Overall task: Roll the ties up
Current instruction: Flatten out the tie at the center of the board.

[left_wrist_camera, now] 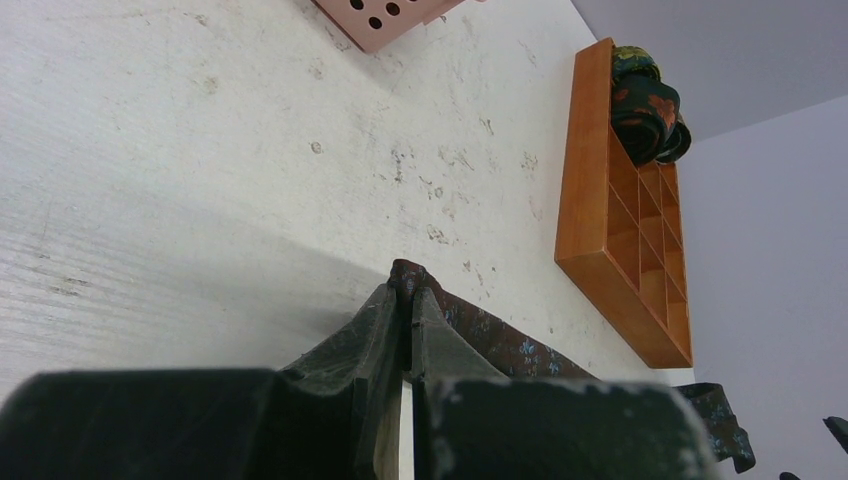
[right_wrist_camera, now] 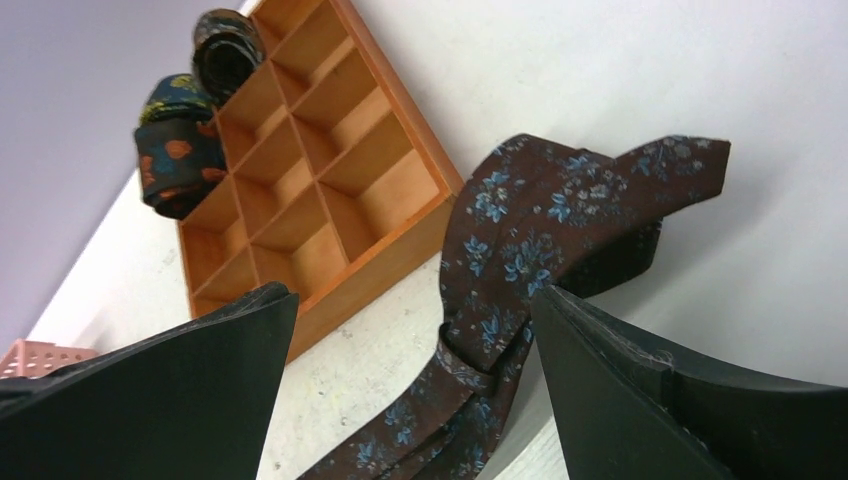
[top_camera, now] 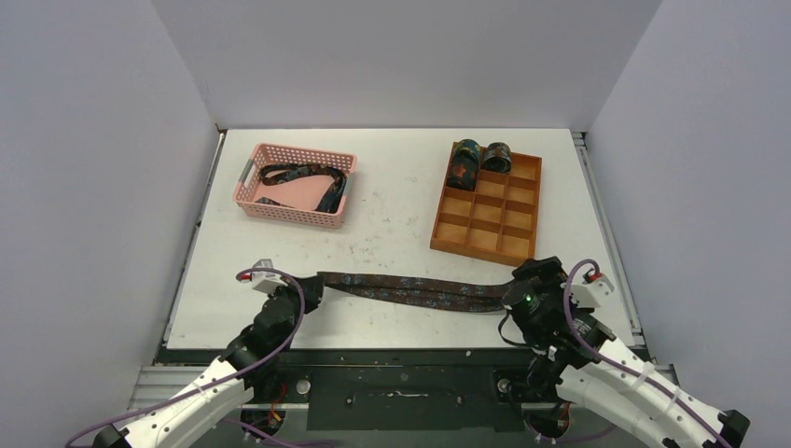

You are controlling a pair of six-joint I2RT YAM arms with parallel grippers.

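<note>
wrist views alone show it – left gripper (left_wrist_camera: 408, 302) clamped on tie (left_wrist_camera: 500, 345), right gripper (right_wrist_camera: 412, 300) released

Counter (top_camera: 392, 201): white, matt, faintly grained, scuffed with small dark marks. Tie (right_wrist_camera: 520, 240): brown woven cloth with a fine weave, a soft low sheen and a blue flower print. Rolled ties (top_camera: 464, 163): dark cloth, matt, printed orange and green. Tray (top_camera: 485, 250): orange-brown wood, smooth, satin finish. Basket (top_camera: 297, 213): pink plastic with perforated walls and a slight gloss. Basket tie (top_camera: 300, 172): dark patterned cloth. Left gripper (left_wrist_camera: 408, 330): black plastic, matt, edges worn and flecked pale. Right gripper (right_wrist_camera: 412, 298): black, matt, with finely textured faces. Cables (top_camera: 280, 308): purple, smooth sheath. Arms (top_camera: 201, 392): white plastic shells, smooth, semi-gloss. Base plate (top_camera: 401, 392): dark, matt, apparently metal.
</note>
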